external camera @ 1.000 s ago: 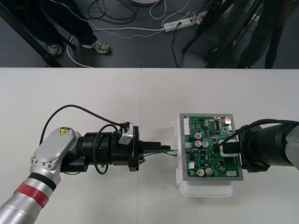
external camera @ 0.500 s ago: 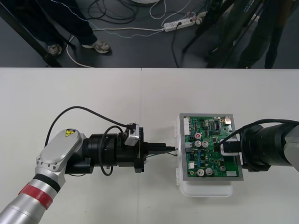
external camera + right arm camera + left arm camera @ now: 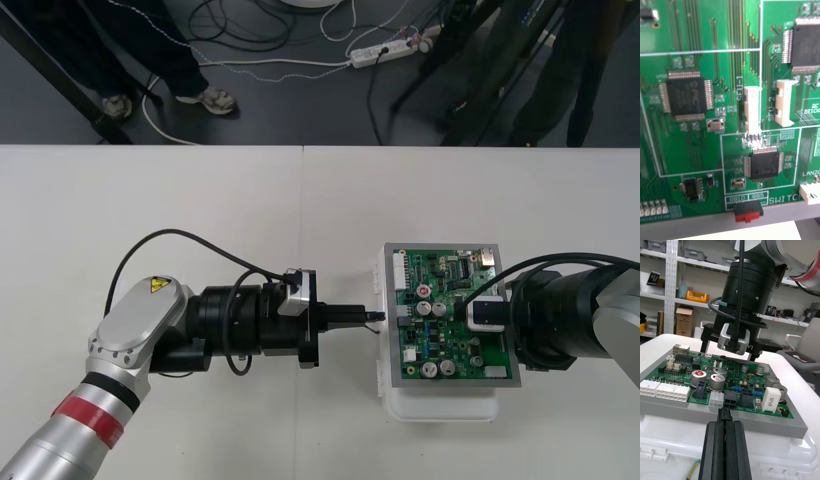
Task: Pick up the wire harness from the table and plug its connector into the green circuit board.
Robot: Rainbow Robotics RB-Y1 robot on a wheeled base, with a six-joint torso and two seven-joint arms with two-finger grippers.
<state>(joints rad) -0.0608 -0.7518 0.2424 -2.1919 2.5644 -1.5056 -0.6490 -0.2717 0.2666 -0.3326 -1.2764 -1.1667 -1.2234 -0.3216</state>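
The left gripper (image 3: 725,423) has its two black fingers (image 3: 713,450) pressed close together, pinching the small black plug (image 3: 725,413) of the wire harness, which sticks out past the fingertips. The plug's long axis runs in line with the fingers and points straight ahead at the near edge of the green circuit board (image 3: 685,371). Its nose reaches that edge directly in front of a black connector (image 3: 730,404); whether it is seated there cannot be told. Behind the fingertips and below them, a thin green-yellow wire (image 3: 692,468) trails back along the white base (image 3: 790,457).

Further back on that arm sits a yellow warning sticker (image 3: 148,286), its symbol too small to read.

Beyond the plug, across the board from the left gripper, the right gripper (image 3: 735,341) hangs over the board's far side with its camera facing down. Its wrist view reads white print on the board: "SFU-1" (image 3: 739,88), "SFU-2" (image 3: 770,108), "SWITCH" (image 3: 784,200), "LAN20" (image 3: 812,173), "R810" and "R85", with a small red and black switch (image 3: 748,212) at the edge. The base rests on the table (image 3: 300,200).
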